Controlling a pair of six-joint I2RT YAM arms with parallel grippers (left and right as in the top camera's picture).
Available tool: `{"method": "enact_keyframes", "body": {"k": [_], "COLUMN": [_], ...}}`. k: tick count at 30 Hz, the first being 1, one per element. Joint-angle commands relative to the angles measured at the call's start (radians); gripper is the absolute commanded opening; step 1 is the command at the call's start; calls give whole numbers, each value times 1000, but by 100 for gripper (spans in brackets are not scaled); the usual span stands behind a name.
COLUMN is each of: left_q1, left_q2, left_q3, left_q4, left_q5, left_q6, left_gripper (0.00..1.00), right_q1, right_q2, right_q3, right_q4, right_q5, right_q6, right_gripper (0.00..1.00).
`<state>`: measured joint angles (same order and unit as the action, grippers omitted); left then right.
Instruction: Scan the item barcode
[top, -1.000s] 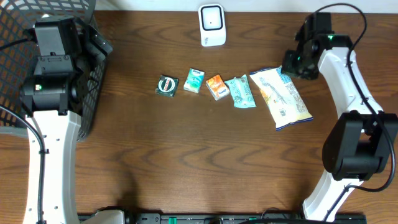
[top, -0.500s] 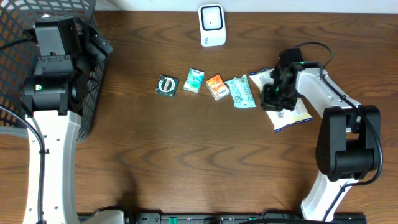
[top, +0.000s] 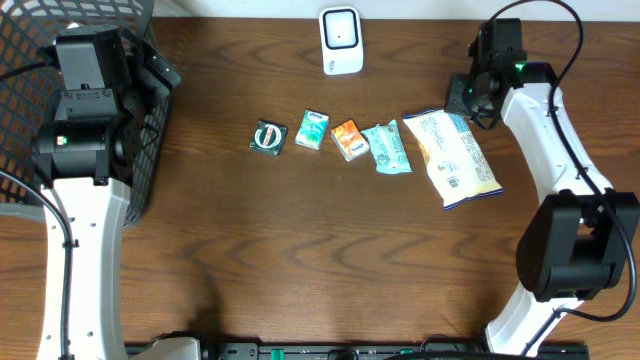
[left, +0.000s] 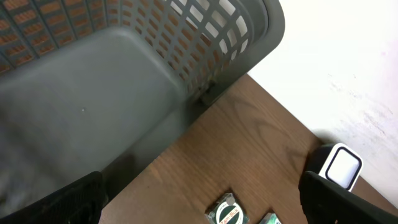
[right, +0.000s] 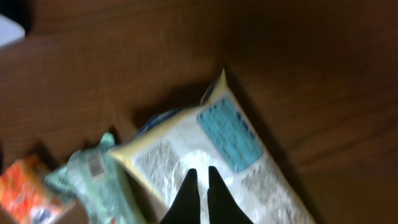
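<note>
Several small items lie in a row on the brown table: a green round-label packet (top: 268, 137) (left: 227, 211), a teal box (top: 313, 130), an orange box (top: 348, 139) (right: 25, 186), a teal packet (top: 386, 147) (right: 93, 174) and a large white-and-yellow bag (top: 455, 155) (right: 230, 137). The white scanner (top: 340, 40) (left: 339, 165) stands at the back edge. My right gripper (top: 464, 103) (right: 200, 173) hovers shut over the bag's far end, holding nothing. Over by the basket, my left gripper (top: 158, 70) (left: 199, 182) is open and empty.
A grey mesh basket (top: 40, 40) (left: 124, 74) fills the far left corner beside the left arm. The white wall runs behind the table's back edge. The right arm's cable (top: 570, 30) loops above it.
Half a second ago my right gripper was down over the bag's middle; it has swung back up to the bag's far end. The bag and the left arm have not moved.
</note>
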<state>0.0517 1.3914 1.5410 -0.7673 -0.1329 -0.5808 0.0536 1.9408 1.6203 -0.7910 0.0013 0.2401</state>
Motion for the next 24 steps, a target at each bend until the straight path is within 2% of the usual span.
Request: {"method": "enact_keyframes", "body": {"k": [1,9,13,17,20,24], "left_q1": [4,4,4,4,4,4], "left_q2": [-5,-5,-6,-5,-5,-5], "left_q3": [2,2,2,2,2,2], "left_q4": [-3,-3,-3,-3,-3,-3], "left_q5": [-2,-2,-2,-2,-2,-2], "left_q6": [-12,-12,-12,-12,-12,-12], "left_gripper": [98,98,98,98,98,98], "right_q1": [6,48,48,17,-29,-80], "right_q2": [42,172,185,185,184,184], "right_q3": [-51,-153,-153,-129,-63,85], "right_q4": [40,242,336,413,373,184], "right_q5": [6,-249,-128,51,103,96], "right_q6": [-12,-5,78,97,95,91], "right_gripper": [1,1,1,1,1,1]}}
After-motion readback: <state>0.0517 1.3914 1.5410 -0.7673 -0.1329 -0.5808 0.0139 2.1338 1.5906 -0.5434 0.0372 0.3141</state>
